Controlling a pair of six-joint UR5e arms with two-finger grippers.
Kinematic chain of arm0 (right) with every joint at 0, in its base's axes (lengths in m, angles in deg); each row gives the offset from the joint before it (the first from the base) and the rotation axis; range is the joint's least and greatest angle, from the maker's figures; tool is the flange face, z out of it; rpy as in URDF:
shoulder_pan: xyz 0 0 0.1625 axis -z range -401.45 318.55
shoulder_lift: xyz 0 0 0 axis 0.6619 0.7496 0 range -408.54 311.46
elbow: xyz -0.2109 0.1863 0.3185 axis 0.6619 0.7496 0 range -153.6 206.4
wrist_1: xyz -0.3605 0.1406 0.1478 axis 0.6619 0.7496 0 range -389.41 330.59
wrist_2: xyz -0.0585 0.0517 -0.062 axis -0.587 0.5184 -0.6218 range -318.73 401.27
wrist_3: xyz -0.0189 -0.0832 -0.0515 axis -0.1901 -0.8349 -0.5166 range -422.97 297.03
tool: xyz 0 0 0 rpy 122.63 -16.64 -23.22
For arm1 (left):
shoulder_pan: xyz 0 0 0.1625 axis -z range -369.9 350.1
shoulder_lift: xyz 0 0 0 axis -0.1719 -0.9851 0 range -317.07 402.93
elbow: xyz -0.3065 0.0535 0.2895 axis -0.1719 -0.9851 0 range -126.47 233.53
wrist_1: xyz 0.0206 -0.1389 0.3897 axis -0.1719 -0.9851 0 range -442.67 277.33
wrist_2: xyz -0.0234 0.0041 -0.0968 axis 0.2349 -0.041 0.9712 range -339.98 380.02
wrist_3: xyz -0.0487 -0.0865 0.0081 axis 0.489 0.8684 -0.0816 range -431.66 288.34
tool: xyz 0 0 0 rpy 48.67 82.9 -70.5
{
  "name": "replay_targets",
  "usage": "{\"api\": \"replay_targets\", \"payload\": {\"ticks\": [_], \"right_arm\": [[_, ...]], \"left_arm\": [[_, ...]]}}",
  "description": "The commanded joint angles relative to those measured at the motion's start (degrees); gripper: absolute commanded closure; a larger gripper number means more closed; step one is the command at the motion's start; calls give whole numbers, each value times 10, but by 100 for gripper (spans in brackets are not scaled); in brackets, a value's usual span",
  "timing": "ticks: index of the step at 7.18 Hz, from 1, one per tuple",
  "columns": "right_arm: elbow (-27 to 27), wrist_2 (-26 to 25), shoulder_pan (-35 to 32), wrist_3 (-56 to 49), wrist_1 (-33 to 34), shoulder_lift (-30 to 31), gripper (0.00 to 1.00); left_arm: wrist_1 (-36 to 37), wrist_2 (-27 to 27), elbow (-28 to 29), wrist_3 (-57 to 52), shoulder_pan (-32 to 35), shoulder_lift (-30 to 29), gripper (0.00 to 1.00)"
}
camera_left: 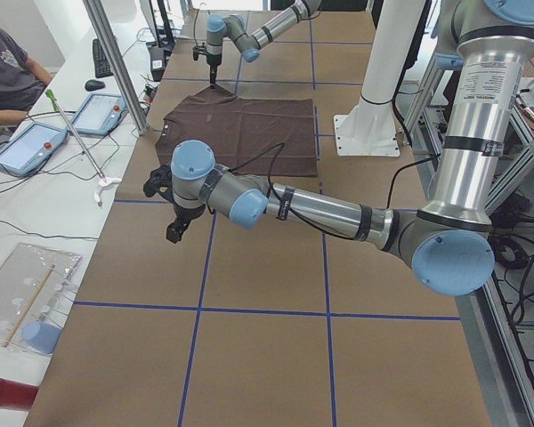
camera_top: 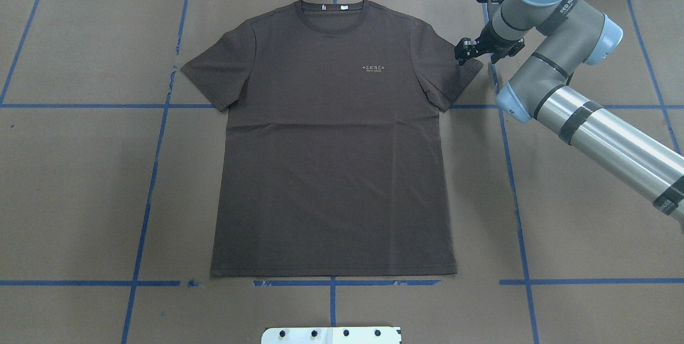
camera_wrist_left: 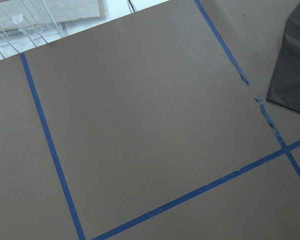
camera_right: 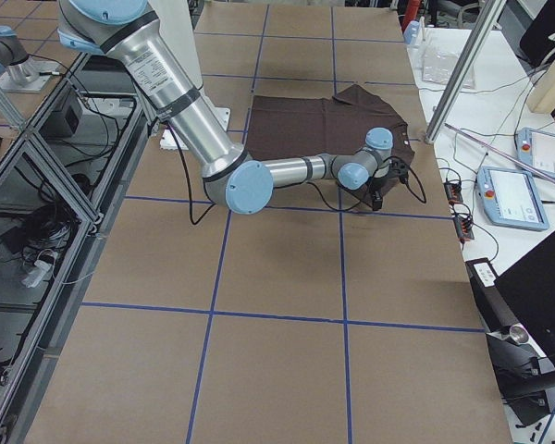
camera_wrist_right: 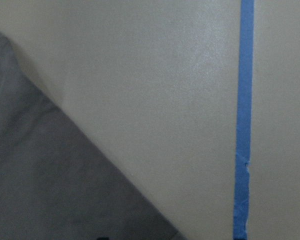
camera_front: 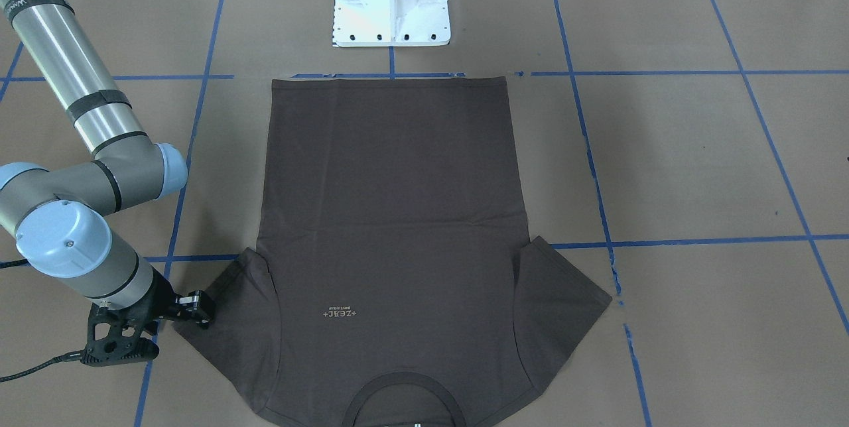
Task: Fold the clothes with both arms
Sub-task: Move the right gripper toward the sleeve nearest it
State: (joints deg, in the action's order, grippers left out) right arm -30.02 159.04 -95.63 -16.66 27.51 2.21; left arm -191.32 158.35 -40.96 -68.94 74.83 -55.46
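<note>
The table (camera_top: 588,226) is covered in brown paper marked into large squares by blue tape lines (camera_top: 155,162). The T-shirt (camera_top: 331,162) lies on it, spread flat and front up, with both short sleeves out to the sides.

The right arm (camera_top: 604,135) comes in past the shirt's side on the robot's right and bends back towards that side's sleeve. The left arm (camera_left: 329,209) stretches high over bare table on the shirt's other side, well apart from the cloth. It shows only in the left side view. Its wrist camera catches just a corner of the shirt at the frame's edge.

The white pedestal base (camera_front: 391,2) stands near the shirt's hem, in line with the middle of the shirt. The collar lies at the shirt's far end from it.

The right end effector (camera_top: 466,51) is down at the outer tip of the shirt's sleeve on the robot's right, touching or just beside its edge. It is still open, just starting to close, and not clenched on the cloth. The left end effector (camera_left: 174,233) hangs above the table, clear of the shirt. Its state cannot be told.

The round ribbed collar (camera_top: 332,17) lies flat. The small pale lettering (camera_top: 373,68) is on the chest, towards the sleeve on the robot's right. Tiny white labels (camera_top: 324,7) show inside the neck.
</note>
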Motion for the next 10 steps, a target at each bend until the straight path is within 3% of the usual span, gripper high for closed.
{"api": "replay_targets", "payload": {"ticks": [1,4,5,8,10], "right_arm": [[0,2,2,0,0,1,18],[0,2,6,-1,0,2,78],[-1,2,6,-1,0,0,94],[-8,9,5,0,6,-24,100],[-52,9,5,1,66,-43,100]], "left_arm": [[1,0,0,0,0,-1,0],[5,0,2,0,0,-9,0],[5,0,4,0,0,-10,0],[6,0,9,0,0,-14,0],[6,-1,9,0,0,-14,0]]}}
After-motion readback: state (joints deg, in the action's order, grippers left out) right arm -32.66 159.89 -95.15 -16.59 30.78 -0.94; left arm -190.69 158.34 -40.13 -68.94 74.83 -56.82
